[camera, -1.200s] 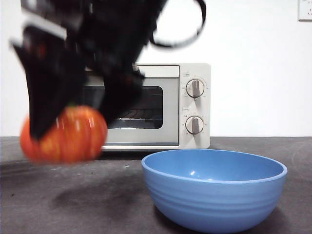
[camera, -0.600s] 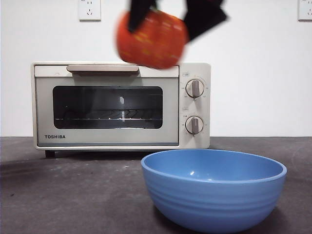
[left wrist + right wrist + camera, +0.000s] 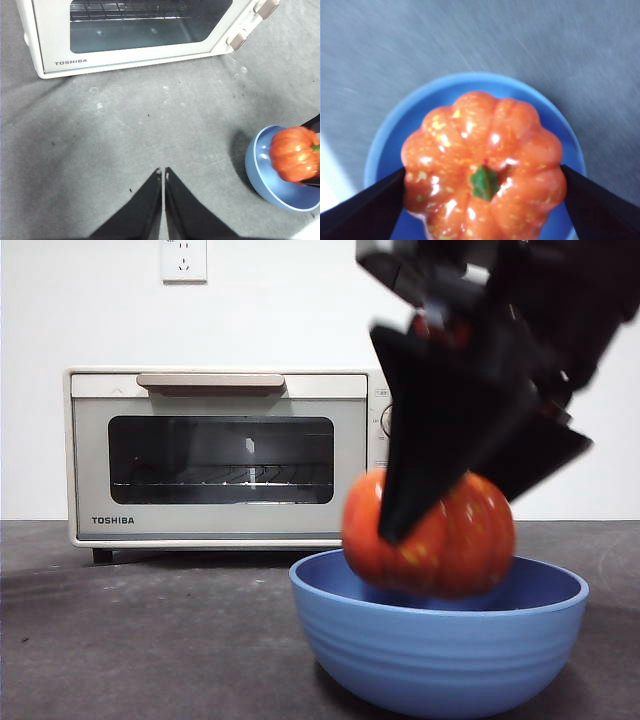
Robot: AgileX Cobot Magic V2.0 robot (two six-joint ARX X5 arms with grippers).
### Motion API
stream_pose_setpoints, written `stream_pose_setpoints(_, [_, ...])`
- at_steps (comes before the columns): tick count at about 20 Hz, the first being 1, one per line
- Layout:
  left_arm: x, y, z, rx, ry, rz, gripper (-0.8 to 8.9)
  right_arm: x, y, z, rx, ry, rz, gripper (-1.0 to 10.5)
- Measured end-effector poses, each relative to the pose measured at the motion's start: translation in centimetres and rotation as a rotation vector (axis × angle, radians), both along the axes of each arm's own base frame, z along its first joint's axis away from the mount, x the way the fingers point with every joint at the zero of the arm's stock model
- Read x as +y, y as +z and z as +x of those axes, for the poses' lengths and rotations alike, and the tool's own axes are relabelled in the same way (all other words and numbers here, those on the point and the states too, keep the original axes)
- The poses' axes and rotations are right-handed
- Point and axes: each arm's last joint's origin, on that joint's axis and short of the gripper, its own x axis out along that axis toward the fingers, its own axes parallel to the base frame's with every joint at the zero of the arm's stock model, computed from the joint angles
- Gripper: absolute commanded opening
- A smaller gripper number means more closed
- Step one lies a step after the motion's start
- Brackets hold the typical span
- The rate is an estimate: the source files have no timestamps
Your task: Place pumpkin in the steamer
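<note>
My right gripper is shut on the glossy orange pumpkin, one black jaw on each side of it. In the right wrist view the pumpkin hangs stem-up over the middle of the blue bowl, its underside dipping below the rim. The cream-white steamer stands at the back left with its glass door closed. My left gripper is shut and empty above the bare table, in front of the steamer. From there the pumpkin shows over the bowl.
The wide blue bowl sits at the front right of the dark grey table. A white wall with a socket stands behind the steamer. The steamer's two knobs are at its right side.
The pumpkin, held in the right gripper, went from low at the left, up above the steamer, then down to the right into the blue bowl's mouth.
</note>
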Motion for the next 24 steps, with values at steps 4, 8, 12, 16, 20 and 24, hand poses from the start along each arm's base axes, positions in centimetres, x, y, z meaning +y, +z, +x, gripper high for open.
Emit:
stream_pose_setpoints(4, [0.0, 0.0, 0.0, 0.000, 0.000, 0.000, 0.15, 0.2, -1.6, 0.2, 0.005, -0.004, -0.003, 3.9])
stream_pose_setpoints(8, [0.0, 0.0, 0.0, 0.000, 0.000, 0.000, 0.15, 0.7, -2.5, 0.6, 0.023, -0.005, -0.023, 4.0])
stream_pose_setpoints(12, [0.0, 0.0, 0.0, 0.000, 0.000, 0.000, 0.15, 0.8, -2.9, 0.7, 0.036, -0.003, -0.036, 4.6])
stream_pose_setpoints(16, [0.0, 0.0, 0.0, 0.000, 0.000, 0.000, 0.15, 0.8, -3.0, 0.6, 0.051, 0.008, -0.030, 5.6])
stream_pose_setpoints(20, [-0.1, 0.0, 0.0, 0.000, -0.005, 0.000, 0.15, 1.0, -2.8, 0.4, 0.060, 0.022, -0.031, 5.6])
stream_pose_setpoints(24, [-0.1, 0.0, 0.0, 0.000, -0.005, 0.000, 0.15, 1.5, -0.8, 0.8, 0.064, 0.022, -0.036, 5.6])
